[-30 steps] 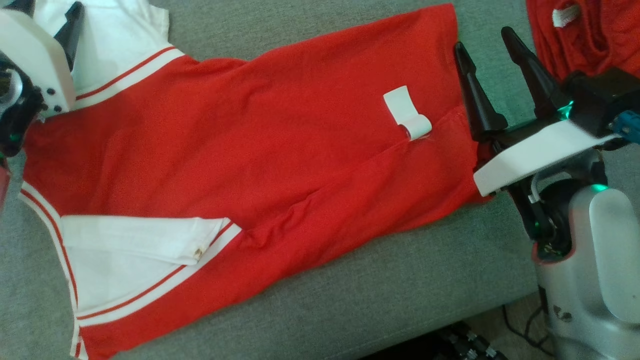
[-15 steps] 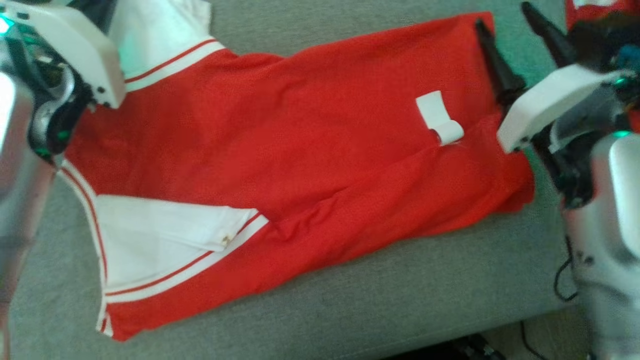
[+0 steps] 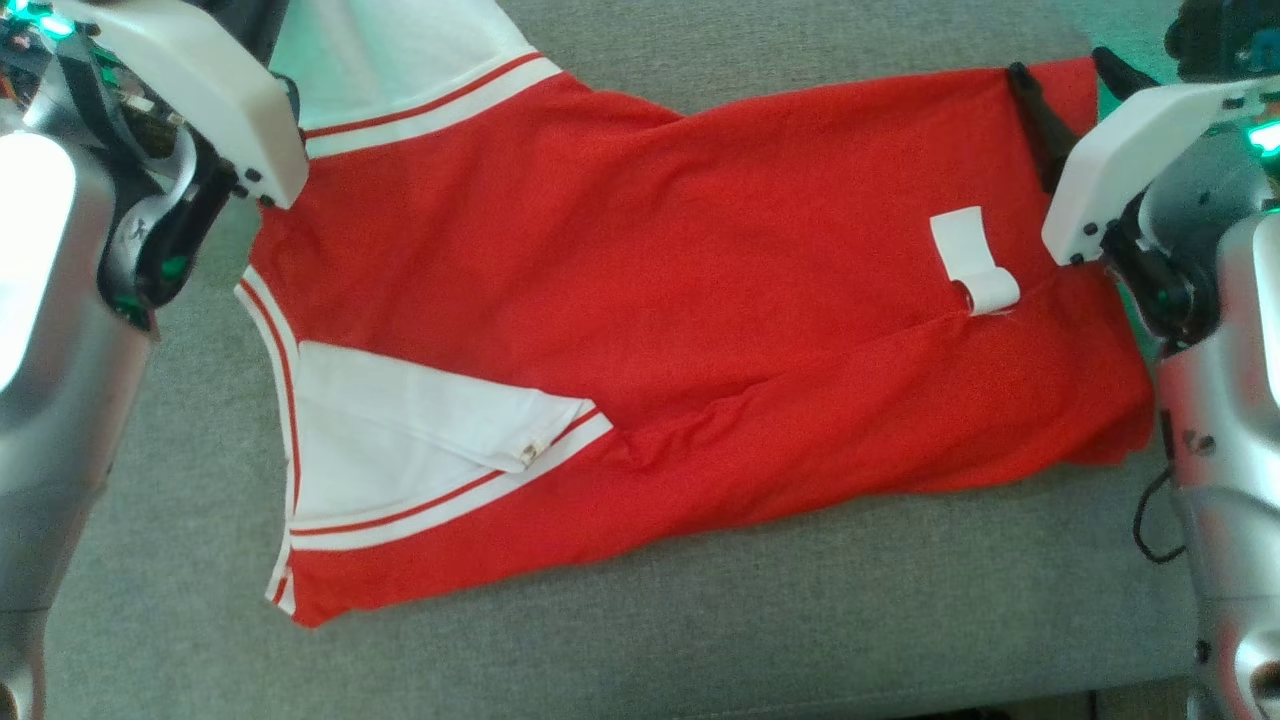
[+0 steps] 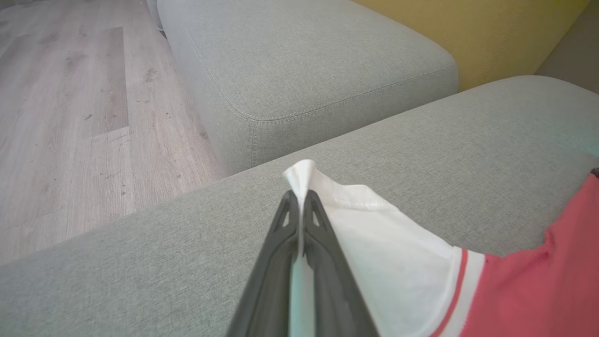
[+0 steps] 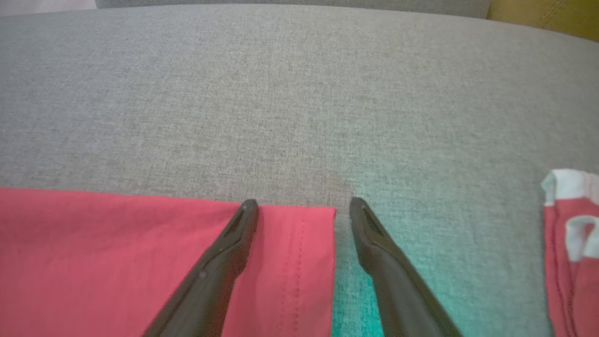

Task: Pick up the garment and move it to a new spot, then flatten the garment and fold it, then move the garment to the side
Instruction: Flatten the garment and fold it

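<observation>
Left pincer (image 4: 300,194) clamps the garment (image 3: 700,250) by one sleeve (image 4: 360,229); right pincer (image 5: 303,202), spread wide, straddles its hem (image 5: 292,262).

Left gripper (image 4: 300,199) clamped on garment's white sleeve (image 4: 374,252)

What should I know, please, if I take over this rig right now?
Grippers: left gripper shut on the tip of the white sleeve; right gripper open, straddling the far hem corner, one finger over red cloth, one over the sofa, gripping nothing.
Things: garment spread along the grey sofa.
Done: laid out; near long edge appears folded in.
Left: close the right gripper on the hem, finish folding, move the garment aside.
</observation>
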{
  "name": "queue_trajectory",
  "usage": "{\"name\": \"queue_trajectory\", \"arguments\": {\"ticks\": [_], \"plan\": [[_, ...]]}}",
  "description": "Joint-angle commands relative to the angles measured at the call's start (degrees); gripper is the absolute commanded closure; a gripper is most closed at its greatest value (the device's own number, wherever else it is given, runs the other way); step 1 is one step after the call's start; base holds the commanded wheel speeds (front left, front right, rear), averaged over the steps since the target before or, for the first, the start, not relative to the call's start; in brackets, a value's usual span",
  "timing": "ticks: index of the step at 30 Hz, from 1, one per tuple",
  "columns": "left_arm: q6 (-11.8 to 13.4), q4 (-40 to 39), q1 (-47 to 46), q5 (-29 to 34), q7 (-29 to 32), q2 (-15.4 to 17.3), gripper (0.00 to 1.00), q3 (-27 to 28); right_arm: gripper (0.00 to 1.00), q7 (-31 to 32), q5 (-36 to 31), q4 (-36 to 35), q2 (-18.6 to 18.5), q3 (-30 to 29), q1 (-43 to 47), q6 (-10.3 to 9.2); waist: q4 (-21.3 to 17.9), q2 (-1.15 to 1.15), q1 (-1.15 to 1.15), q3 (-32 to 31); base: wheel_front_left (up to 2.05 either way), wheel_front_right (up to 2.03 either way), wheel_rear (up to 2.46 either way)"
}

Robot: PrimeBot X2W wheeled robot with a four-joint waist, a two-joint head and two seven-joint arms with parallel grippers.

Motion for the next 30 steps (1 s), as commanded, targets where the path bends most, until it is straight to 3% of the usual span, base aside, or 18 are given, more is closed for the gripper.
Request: {"name": "queue_trajectory", "arguments": {"ticks": [1,2,5,6,7,18,24,30], "plan": [[0.42,-2.26,-0.65,-0.32,-0.56,1.98,1.0,2.09,0.29,0.48,0.1,-0.78,-0.6,0.6,-1.39,-0.05,0.29,0.0,0.0,0.04,0.0,0.0,0.0],[0.53,-2.37,-0.44,-0.46,-0.66,1.91,1.0,2.12,0.52,0.51,0.41,-0.19,-0.58,0.61,-1.63,-0.05,0.4,0.0,0.0,0.03,0.0,0.0,0.0],[0.69,-2.5,-0.04,-0.81,-0.93,1.83,1.0,2.21,0.74,0.28,1.56,1.21,-0.58,0.88,-2.26,-0.05,0.58,0.0,0.0,-0.08,0.0,0.0,0.0],[0.74,-2.49,0.12,-0.89,-1.06,1.84,1.0,2.23,0.97,0.16,1.58,1.7,-0.7,0.96,-2.43,-0.05,0.62,0.0,0.0,-0.17,0.0,0.0,0.0],[0.81,-2.44,0.29,-0.98,-1.2,1.81,1.0,2.25,1.0,-0.04,1.59,2.18,-0.77,0.99,-2.57,-0.05,0.68,0.0,0.0,-0.33,0.0,0.0,0.0],[1.2,-4.66,5.02,-2.26,-5.52,1.56,1.0,2.9,1.0,-7.67,1.77,2.31,-1.45,1.25,-0.45,-0.05,1.88,0.0,0.0,-5.56,0.0,0.0,0.0],[2.38,-10.78,14.05,-4.48,-8.6,1.69,1.0,3.29,1.0,-11.22,3.41,-1.39,-2.87,1.52,6.93,-0.05,3.56,0.0,0.0,-11.56,0.0,0.0,0.0],[5.42,-18.6,26.51,-6.28,-10.59,1.75,1.0,2.45,1.0,-12.13,4.11,-4.93,-3.47,-1.52,15.67,-0.05,5.62,0.0,0.0,-16.33,0.0,0.0,0.0]]}}
